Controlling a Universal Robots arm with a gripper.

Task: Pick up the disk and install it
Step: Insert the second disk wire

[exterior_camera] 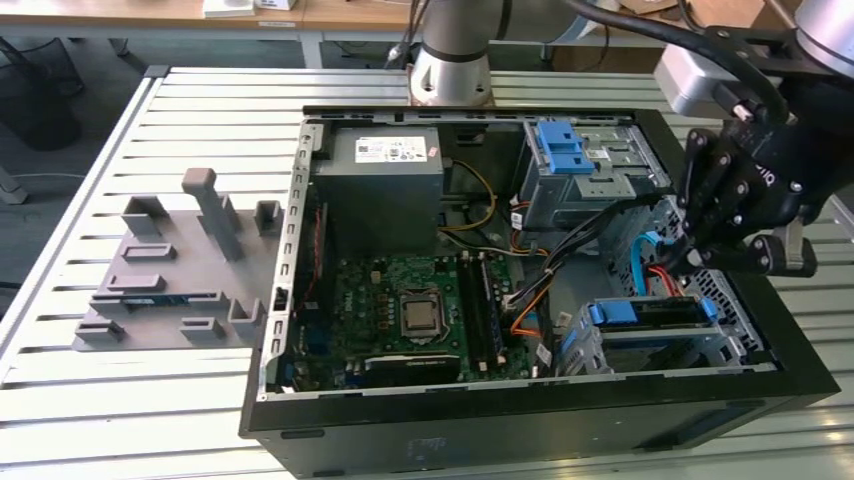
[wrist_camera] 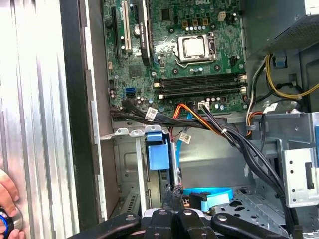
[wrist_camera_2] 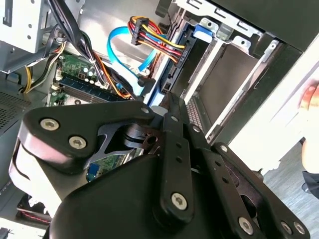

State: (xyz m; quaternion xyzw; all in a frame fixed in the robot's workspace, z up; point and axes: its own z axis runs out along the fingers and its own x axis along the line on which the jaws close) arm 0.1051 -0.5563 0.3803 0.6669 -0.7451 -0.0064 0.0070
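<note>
The gripper (exterior_camera: 697, 262) hangs at the exterior view's right, fingers pressed together, empty. The disk (exterior_camera: 650, 312) sits in the drive cage (exterior_camera: 727, 345) just below.

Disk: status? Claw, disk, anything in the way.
Claw shut, nothing seen in it, over lower drive cage. Disk sits in that cage, blue rails showing. Blue data cable close beside claw.
</note>
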